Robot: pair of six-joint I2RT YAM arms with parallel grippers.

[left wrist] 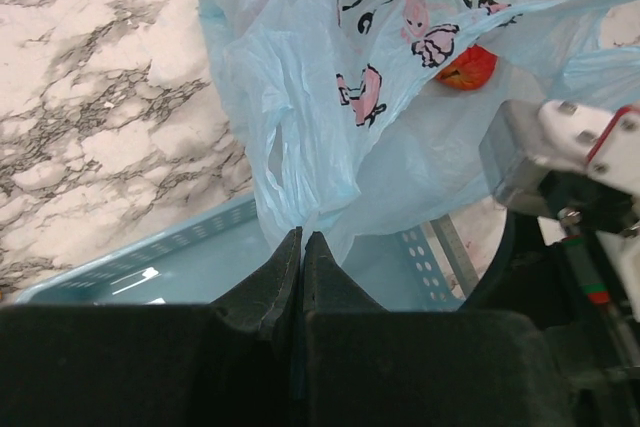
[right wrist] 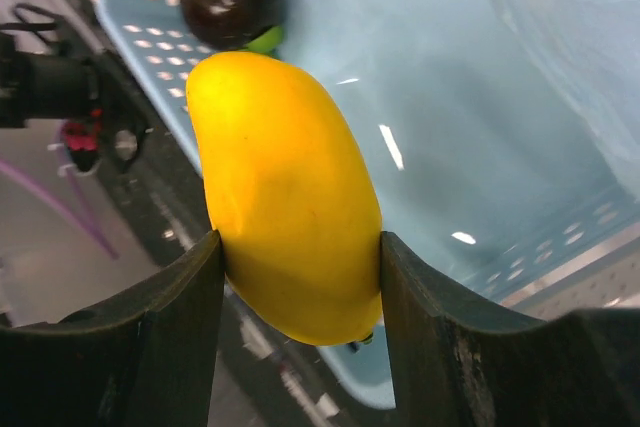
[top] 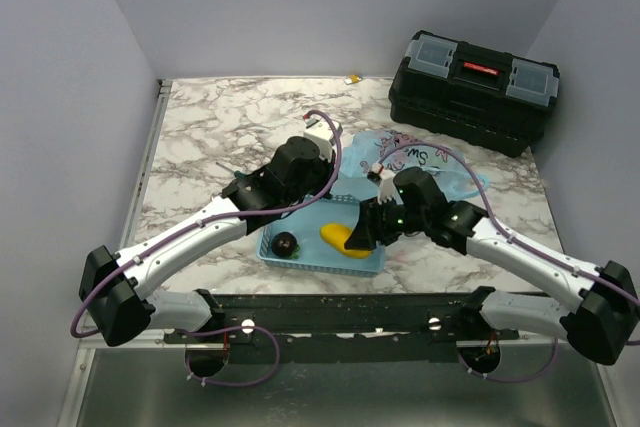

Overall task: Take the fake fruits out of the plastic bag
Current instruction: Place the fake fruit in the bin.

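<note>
My right gripper [right wrist: 300,282] clamps the yellow fruit [right wrist: 285,177] over the basket [right wrist: 520,147]. I'd lower it before releasing. Left gripper [left wrist: 302,247] pinches the bag [left wrist: 330,137].

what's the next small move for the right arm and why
Probably lower a little and open the right gripper: it clamps the glossy yellow oblong plastic fruit, already over the floor of the rigid light-blue latticed basket.

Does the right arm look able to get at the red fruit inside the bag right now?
Probably not yet: the right gripper is shut on the yellow fruit over the basket, and the red fruit lies behind the film of the bag.
</note>
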